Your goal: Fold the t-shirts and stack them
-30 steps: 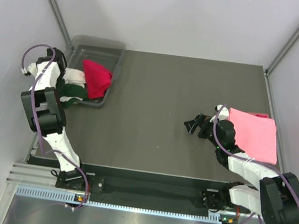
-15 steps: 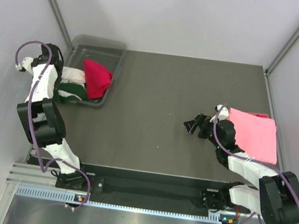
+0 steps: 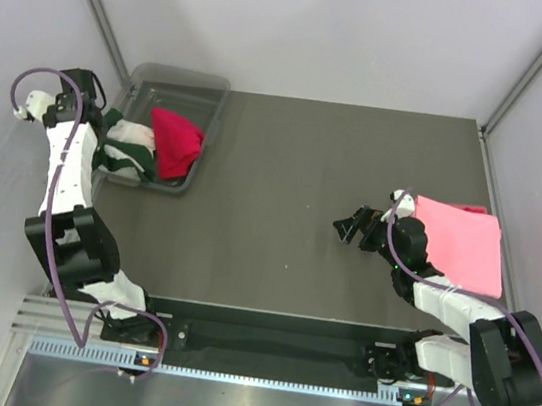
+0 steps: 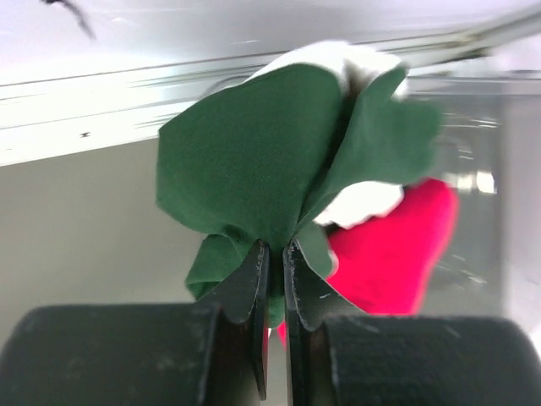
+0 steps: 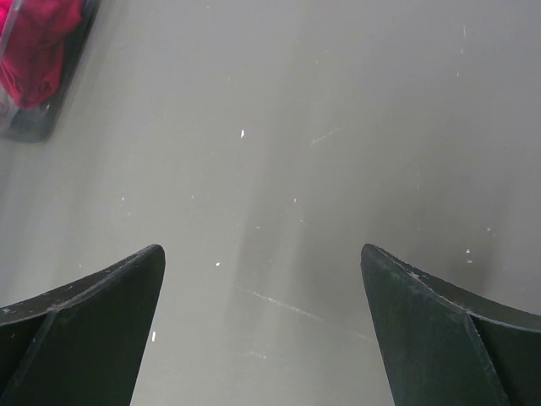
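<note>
At the upper left of the top view, the left fingers (image 4: 249, 288) are clamped on a green fold of the white-and-green t-shirt (image 3: 127, 148), at the left side of the grey bin (image 3: 183, 76). A red t-shirt (image 3: 176, 139) lies in that bin. The right fingers (image 5: 93, 313) stand wide apart over the worktop (image 3: 286, 165). The pink t-shirt (image 3: 459, 242) lies folded at right.

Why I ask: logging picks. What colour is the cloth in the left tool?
Dark green t-shirt cloth; left wrist view shows it best.
</note>
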Tool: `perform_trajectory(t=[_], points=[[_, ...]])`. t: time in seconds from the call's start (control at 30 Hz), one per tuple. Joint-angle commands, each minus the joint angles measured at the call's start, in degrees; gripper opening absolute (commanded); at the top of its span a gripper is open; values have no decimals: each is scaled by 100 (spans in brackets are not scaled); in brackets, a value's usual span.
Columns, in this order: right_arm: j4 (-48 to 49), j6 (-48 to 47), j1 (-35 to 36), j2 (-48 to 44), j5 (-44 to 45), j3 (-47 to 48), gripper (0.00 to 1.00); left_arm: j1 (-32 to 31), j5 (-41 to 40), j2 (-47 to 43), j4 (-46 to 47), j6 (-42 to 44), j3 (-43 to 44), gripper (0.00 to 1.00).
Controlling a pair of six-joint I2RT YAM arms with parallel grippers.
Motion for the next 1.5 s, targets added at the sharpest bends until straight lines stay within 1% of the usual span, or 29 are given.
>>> perform_trajectory(t=[0.0,0.13,0.17,0.2,0.27,0.3,0.33,0.4,0.43,0.5,0.53,0.6,0.63,0.7,0.73,0.8,0.83,0.9,0.93,1.0,1.03,1.1,1.13,1.2,1.23,1.3,1.33,1.4,1.47], points=[[273,28,-68,-25,-51,151,100,19,243,-478,345,60,443,0],[282,37,-68,-42,-51,134,100,19,760,-873,362,112,750,0],[290,37,-76,-25,-51,143,100,19,1223,-995,493,121,777,0],[299,37,-76,-16,-59,151,100,1,1471,-1136,677,121,716,0],[299,37,-85,-16,-68,169,100,-25,2034,-1689,1519,-71,304,0],[299,37,-85,-16,-86,169,100,-86,2524,-2039,1827,-177,129,0],[308,45,-94,-16,-86,169,100,-330,2607,-2164,2213,-430,-38,0],[299,37,-85,-51,-68,178,100,-814,2503,-2245,2331,-555,30,0],[230,19,-103,-77,-33,169,100,-1521,2424,-2192,2401,-547,204,0],[176,10,-120,-279,186,108,100,-2394,1881,-1895,2445,-451,486,0],[185,10,-129,-367,248,21,100,-3051,1878,-1745,2445,-389,653,0],[168,-33,-147,-595,371,-50,100,-3486,2053,-1211,2445,-397,1294,0],[141,-51,-147,-657,415,-94,100,-3706,2298,-1034,2393,-415,1835,0],[63,-60,-155,-815,599,-130,100,-3813,2527,-551,2209,-415,2418,0],[45,-69,-164,-859,652,-165,100,-3831,2616,-409,2112,-371,3021,0],[27,-69,-164,-956,758,-200,100,-3831,2660,-163,2041,-336,3666,0],[27,-77,-173,-983,775,-217,100,-3831,2678,73,2137,-405,4304,0],[27,-78,-182,-1018,863,-226,100,-3831,2870,268,2461,-590,4809,0],[1,-78,-182,-1053,907,-218,100,-3831,2984,373,2985,-939,4977,0],[-69,-78,-191,-1071,1004,-226,100,-3918,3170,444,3454,-1301,4952,0],[-79,-78,-199,-1079,1013,-218,100,-4049,3196,480,3604,-1651,4917,0],[-79,-104,-208,-1132,1004,-226,100,-4217,3380,593,3903,-1934,4882,0],[-79,-121,-208,-1141,1013,-226,100,-4418,3442,638,4009,-2109,4864,0],[-79,-139,-217,-1176,1013,-226,100,-4708,3426,743,4089,-2138,4864,0],[-70,-156,-217,-1176,1004,-235,100,-5128,3321,778,4089,-1955,4829,0],[-87,-165,-217,-1185,1013,-244,100,-5552,3145,910,4036,-1708,4820,0],[-96,-165,-217,-1194,1013,-235,100,-5910,2996,972,4036,-1507,4829,0],[-175,-183,-226,-1246,1178,-244,100,-6220,2924,1164,4062,-1382,4838,0],[-245,-183,-235,-1377,1398,-279,100,-6344,2976,1297,4071,-1408,4829,0]])
